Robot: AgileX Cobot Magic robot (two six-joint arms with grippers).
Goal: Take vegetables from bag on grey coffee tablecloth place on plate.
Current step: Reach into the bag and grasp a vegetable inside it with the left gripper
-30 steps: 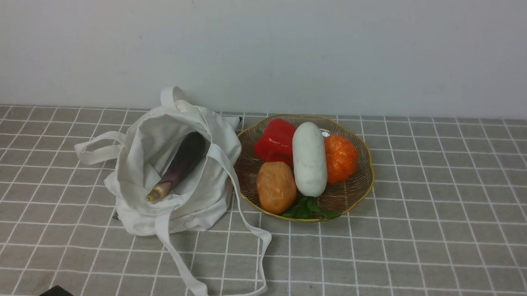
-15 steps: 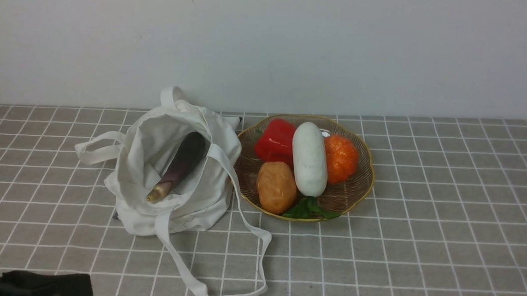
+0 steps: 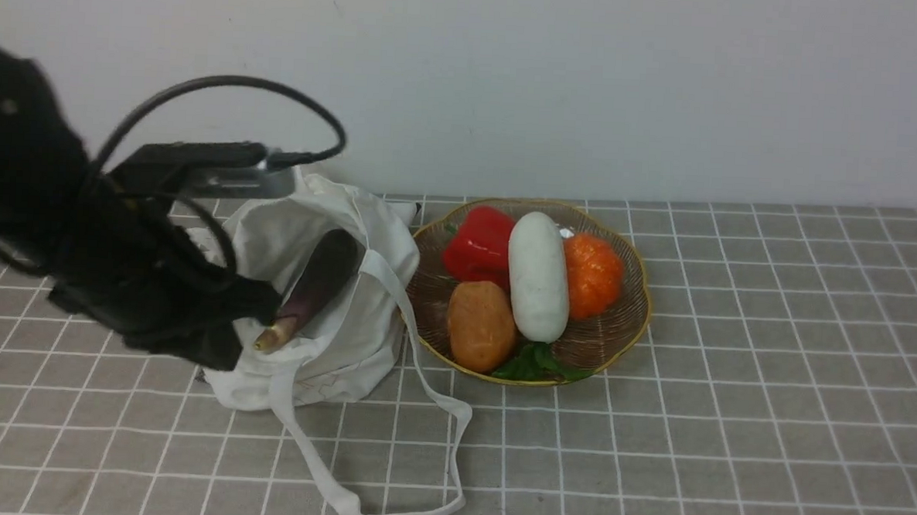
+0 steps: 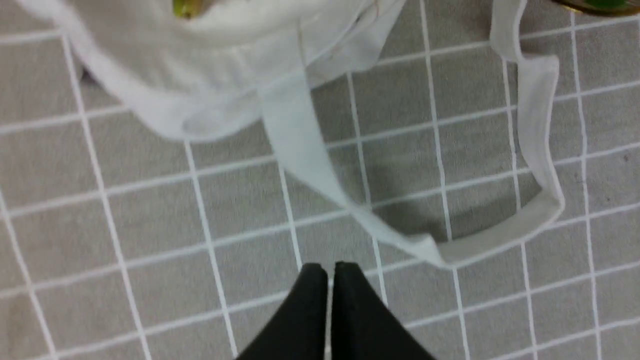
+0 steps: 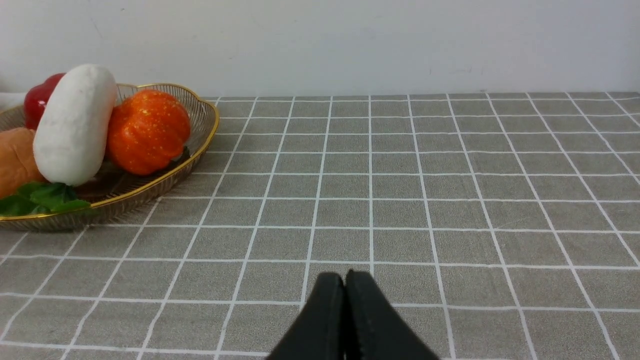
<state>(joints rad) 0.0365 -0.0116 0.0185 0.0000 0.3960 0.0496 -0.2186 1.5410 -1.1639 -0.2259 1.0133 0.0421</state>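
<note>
The left gripper [image 4: 330, 270] hangs clenched and empty, its 2 jaws pressed together, above the tablecloth [image 3: 730, 416]. The bag [image 3: 346, 345] sits just ahead of it, and a loose strap [image 4: 537, 150] loops near its tips. The right gripper [image 5: 345, 277] is also shut on nothing, with the plate [image 3: 642, 312] well off to its side. The 1 eggplant [image 3: 318, 278] lies inside the open bag. Its long axis slants, with the pale stem tip [image 3: 269, 336] nearest the left gripper and the dark blunt end pointing away, toward the plate. I'd say the jaws should open before entering the bag's mouth. They should then close across the eggplant's thick middle rather than along it, clear of strap and cloth.
</note>
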